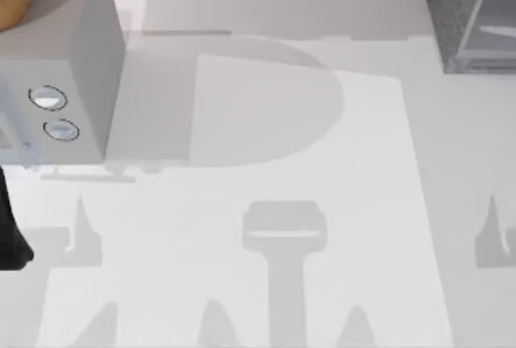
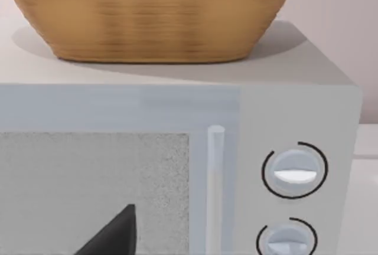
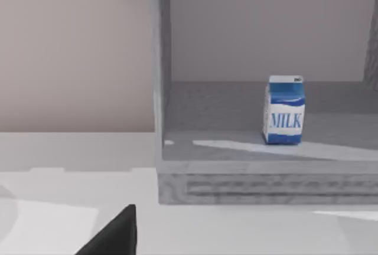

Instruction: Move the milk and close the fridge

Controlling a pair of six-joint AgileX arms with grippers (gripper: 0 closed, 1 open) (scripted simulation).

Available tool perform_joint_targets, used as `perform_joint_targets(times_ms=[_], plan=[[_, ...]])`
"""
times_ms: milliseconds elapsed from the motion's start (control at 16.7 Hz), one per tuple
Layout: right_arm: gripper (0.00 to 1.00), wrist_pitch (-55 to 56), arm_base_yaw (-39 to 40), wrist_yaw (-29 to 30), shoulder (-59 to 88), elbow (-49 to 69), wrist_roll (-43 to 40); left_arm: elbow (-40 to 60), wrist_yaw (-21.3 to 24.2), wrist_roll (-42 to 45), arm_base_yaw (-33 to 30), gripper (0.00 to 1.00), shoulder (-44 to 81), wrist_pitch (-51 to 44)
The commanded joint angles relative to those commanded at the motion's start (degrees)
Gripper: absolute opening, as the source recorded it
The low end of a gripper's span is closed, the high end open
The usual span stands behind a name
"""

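The milk [image 3: 284, 111], a small blue-and-white carton, stands upright on the floor inside the fridge [image 3: 236, 181]. The fridge's front is open toward the right wrist view. The fridge [image 1: 455, 10] is at the table's far right corner, its speckled dark side next to a pale glassy panel [image 1: 493, 30]. A dark tip of my right gripper [image 3: 115, 234] shows low in the right wrist view, well short of the fridge and off to one side of the milk. A dark tip of my left gripper [image 2: 115, 234] hangs in front of the light-grey box.
A smooth light-grey box with two round dials [image 1: 55, 110] stands at the far left, and a wicker basket [image 2: 153, 13] sits on top of it. Part of my left arm [image 1: 10, 235] shows at the left edge. The white table [image 1: 266, 122] lies between box and fridge.
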Motion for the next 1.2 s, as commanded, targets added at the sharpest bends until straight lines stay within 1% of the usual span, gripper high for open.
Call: perform_joint_targets(times_ms=[240, 900, 1080, 1200], plan=[[1.0, -13.1, -0.1, 0.2, -7.9, 6.5, -0.2, 0.0, 0.0, 0.0, 0.0, 1.0, 0.0, 0.0], [1.0, -66.7, 0.6, -0.1, -36.2, 29.6, -0.7, 0.0, 0.0, 0.0, 0.0, 1.0, 0.0, 0.0], [1.0, -76.2, 0.5, 0.1, -41.2, 33.8, -0.7, 0.0, 0.0, 0.0, 0.0, 1.0, 0.0, 0.0], [1.0, -79.6, 0.4, 0.2, -43.1, 35.3, -0.6, 0.0, 0.0, 0.0, 0.0, 1.0, 0.0, 0.0]])
